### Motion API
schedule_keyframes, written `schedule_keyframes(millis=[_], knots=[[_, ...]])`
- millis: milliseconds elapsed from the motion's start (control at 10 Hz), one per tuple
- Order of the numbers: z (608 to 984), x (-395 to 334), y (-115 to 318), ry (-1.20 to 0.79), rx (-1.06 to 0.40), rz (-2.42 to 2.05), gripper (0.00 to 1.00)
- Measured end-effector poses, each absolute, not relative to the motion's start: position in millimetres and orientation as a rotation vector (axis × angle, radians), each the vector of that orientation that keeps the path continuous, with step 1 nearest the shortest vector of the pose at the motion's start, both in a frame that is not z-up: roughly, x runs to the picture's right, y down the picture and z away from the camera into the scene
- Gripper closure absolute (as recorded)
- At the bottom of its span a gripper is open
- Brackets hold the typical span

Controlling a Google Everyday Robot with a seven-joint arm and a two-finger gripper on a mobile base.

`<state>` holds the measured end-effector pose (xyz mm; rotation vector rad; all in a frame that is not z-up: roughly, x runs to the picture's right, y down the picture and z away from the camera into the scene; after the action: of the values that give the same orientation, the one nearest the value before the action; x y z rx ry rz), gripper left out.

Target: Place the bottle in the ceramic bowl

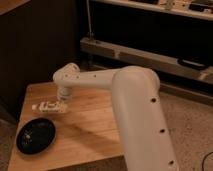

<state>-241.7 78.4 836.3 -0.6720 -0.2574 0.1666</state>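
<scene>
Surface: wooden table [90, 125] is carrying everything.
Gripper: my gripper [61, 106] is shut above the bottle [47, 106].
Bowl: ceramic bowl [35, 136] is sitting nearby, front-left.

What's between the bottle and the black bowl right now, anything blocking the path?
Nothing visible. The bottle lies on the wooden table with the gripper shut above its right end. The ceramic bowl sits just in front of it, toward the table's near left corner, and only bare tabletop separates the two.
</scene>
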Motion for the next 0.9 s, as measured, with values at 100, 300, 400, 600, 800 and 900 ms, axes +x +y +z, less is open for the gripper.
schedule_keyframes(millis=[100,300,400,600,800,900], knots=[[832.7,-236.0,72.5,-0.253,-0.656,0.175,1.0],[823.1,-232.3,65.8,-0.286,-0.645,0.183,1.0],[816.8,-230.5,63.2,-0.319,-0.642,0.175,1.0],[788.2,-237.9,59.3,-0.381,-0.628,0.128,1.0],[757.0,-234.6,48.8,-0.419,-0.613,0.081,1.0],[747.4,-237.5,49.7,-0.433,-0.617,0.054,1.0]])
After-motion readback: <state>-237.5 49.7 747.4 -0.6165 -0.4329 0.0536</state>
